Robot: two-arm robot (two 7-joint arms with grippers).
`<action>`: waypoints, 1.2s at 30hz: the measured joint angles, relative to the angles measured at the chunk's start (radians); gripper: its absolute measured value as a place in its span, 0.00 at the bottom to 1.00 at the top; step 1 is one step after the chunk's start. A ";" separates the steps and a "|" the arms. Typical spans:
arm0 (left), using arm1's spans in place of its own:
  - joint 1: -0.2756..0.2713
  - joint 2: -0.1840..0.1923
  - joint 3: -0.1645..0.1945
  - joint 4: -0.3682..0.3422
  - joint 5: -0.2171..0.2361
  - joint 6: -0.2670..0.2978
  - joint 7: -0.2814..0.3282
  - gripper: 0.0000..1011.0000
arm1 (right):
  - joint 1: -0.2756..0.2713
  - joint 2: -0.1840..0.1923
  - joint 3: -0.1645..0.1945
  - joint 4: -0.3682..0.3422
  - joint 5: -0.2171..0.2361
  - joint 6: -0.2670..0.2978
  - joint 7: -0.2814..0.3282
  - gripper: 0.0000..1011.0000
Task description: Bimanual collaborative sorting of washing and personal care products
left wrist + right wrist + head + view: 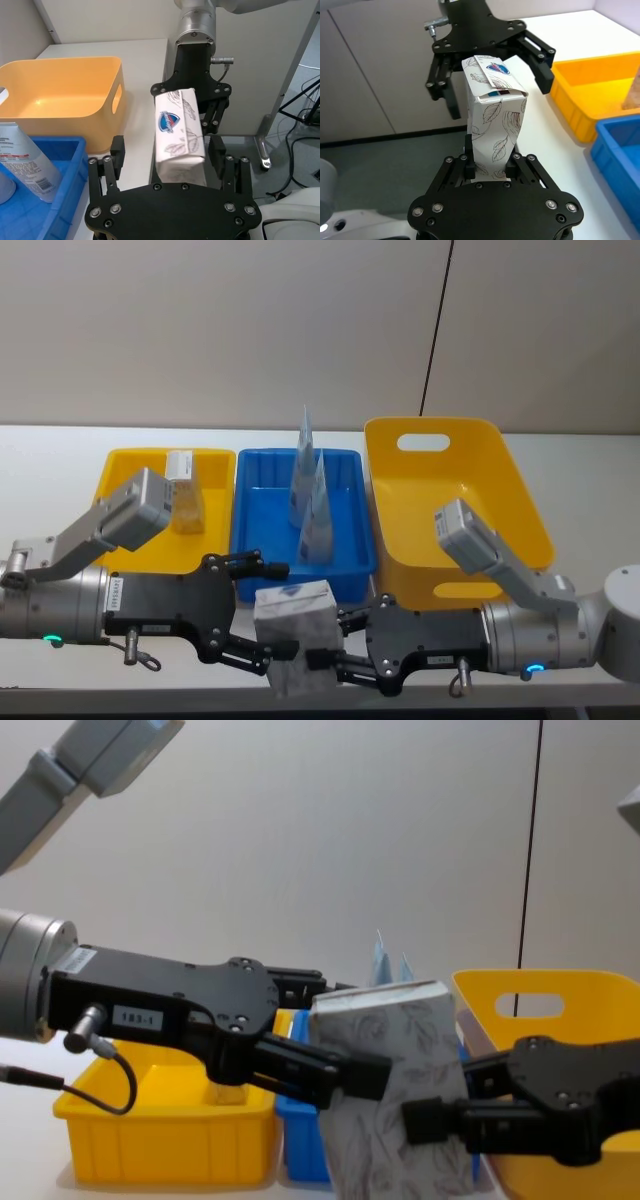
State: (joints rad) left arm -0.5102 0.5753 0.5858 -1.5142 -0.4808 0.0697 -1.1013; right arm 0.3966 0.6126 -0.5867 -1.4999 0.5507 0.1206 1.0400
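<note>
Right wrist view: white leaf-printed pack [496,125] in pinch of right gripper [490,167], left gripper [498,95] splayed.

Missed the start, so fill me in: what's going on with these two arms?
It looks like a handover near the table's front edge. The right gripper is shut on one end of the leaf-print pack, while the left gripper faces it, open on either side of the pack. Which way the pack is passing can't be told. Behind them, two tubes stand in the blue bin and a carton sits in the small yellow bin.
</note>
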 joint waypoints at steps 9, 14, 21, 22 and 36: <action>0.000 0.000 0.000 0.000 0.000 0.000 -0.001 0.99 | -0.029 0.005 0.024 -0.021 -0.006 -0.034 -0.080 0.28; 0.001 0.001 0.000 -0.001 -0.004 0.000 0.001 0.99 | -0.057 0.010 0.046 -0.039 -0.015 -0.059 -0.143 0.26; 0.006 0.001 -0.009 0.001 -0.022 0.000 0.008 0.99 | -0.089 0.017 0.074 -0.061 -0.023 -0.086 -0.218 0.25; 0.007 0.000 -0.009 0.002 -0.026 -0.001 0.008 0.99 | -0.098 0.021 0.085 -0.066 -0.024 -0.092 -0.241 0.25; 0.031 0.003 -0.047 0.002 -0.077 0.031 0.079 0.99 | -0.181 0.049 0.177 -0.110 -0.031 -0.132 -0.405 0.25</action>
State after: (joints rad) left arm -0.4789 0.5783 0.5388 -1.5126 -0.5575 0.1007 -1.0221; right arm 0.2155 0.6614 -0.4095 -1.6103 0.5202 -0.0118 0.6349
